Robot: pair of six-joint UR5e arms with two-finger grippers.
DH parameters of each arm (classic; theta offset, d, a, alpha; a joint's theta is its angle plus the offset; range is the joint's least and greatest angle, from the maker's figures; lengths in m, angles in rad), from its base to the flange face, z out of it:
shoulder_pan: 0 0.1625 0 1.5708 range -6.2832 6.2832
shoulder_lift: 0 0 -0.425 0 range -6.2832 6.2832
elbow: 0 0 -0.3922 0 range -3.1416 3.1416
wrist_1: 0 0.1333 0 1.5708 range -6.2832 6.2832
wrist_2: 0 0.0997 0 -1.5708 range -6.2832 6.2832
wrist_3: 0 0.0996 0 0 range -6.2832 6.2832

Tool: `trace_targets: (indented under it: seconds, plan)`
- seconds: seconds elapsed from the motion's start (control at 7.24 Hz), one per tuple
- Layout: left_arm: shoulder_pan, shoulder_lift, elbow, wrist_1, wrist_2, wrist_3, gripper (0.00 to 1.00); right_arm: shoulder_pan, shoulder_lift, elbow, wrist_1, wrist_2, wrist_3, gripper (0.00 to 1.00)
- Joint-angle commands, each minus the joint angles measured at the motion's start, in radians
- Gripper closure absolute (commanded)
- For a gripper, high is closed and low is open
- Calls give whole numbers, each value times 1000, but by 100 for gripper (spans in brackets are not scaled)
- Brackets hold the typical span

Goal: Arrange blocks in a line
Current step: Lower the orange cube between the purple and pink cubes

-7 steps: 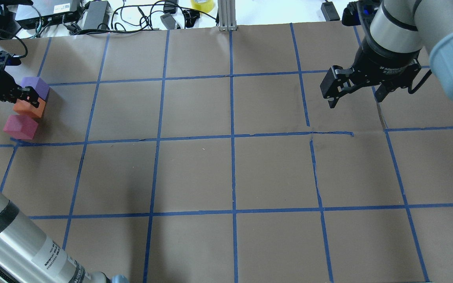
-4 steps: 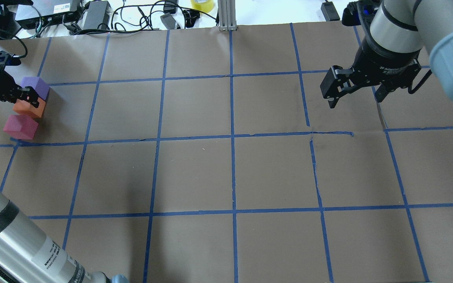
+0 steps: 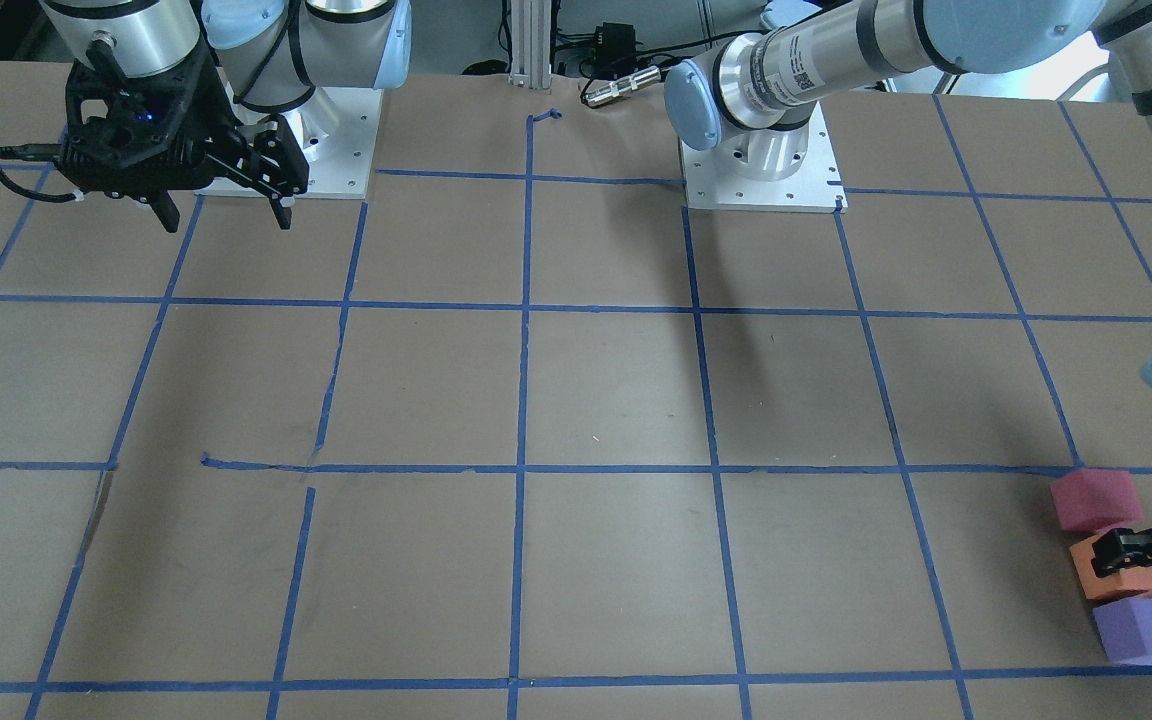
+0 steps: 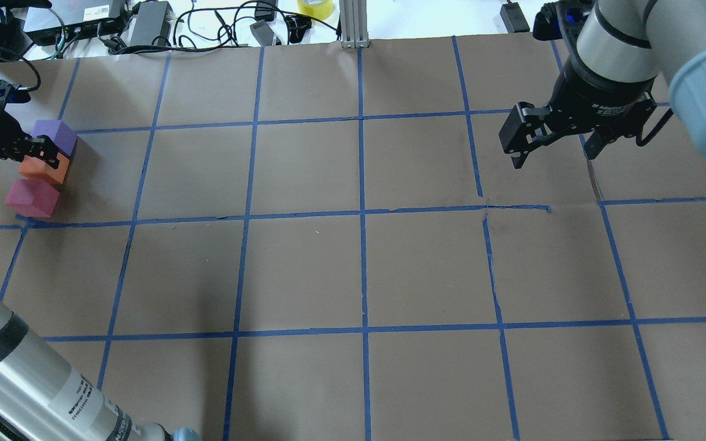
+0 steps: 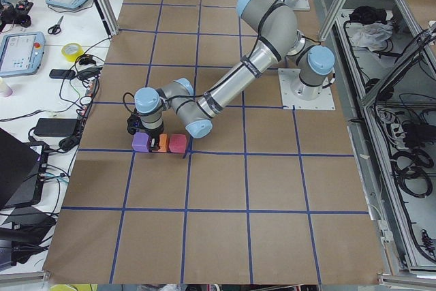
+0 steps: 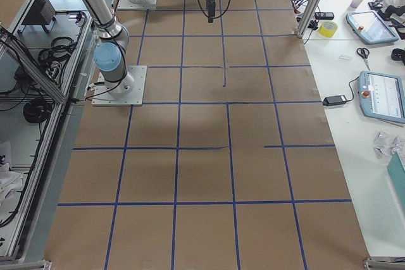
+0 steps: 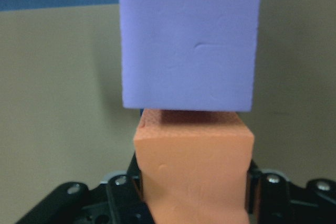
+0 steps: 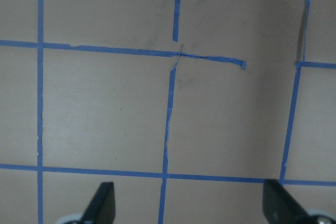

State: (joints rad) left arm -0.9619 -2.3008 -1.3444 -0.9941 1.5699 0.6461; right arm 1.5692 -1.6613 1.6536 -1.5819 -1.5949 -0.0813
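Three small foam blocks stand in a short line near the table's left edge: purple [image 4: 56,135], orange [image 4: 46,173] and pinkish-red [image 4: 31,197]. They touch or nearly touch. My left gripper [image 4: 46,154] is shut on the orange block, the middle one. In the left wrist view the orange block [image 7: 194,166] sits between the fingers with the purple block [image 7: 189,40] just beyond it. In the front-facing view they run pinkish-red [image 3: 1094,498], orange [image 3: 1116,582], purple [image 3: 1146,630]. My right gripper [image 4: 553,156] is open and empty, held above the table at the far right.
Brown paper with a blue tape grid [image 4: 362,214] covers the table. Cables and power bricks [image 4: 144,24] lie beyond the far edge. The right wrist view shows only bare paper and tape lines [image 8: 168,114].
My left gripper has edged slightly toward the table's left edge, and the orange block has barely shifted with it. The right arm has not moved.
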Motion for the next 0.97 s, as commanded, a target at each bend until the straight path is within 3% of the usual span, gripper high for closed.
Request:
trace_targets:
  seconds: [0.0,0.41,0.83]
  plan:
    - [0,1,-1,-2,5,6,2,0,0,0,0,0,0,0]
    - [-11,73,2,-62,12,0,0,0,0,0,-1,1,0,0]
    - [-18,306,13,-344,4,6,0,0,0,0,-1,1,-2,0]
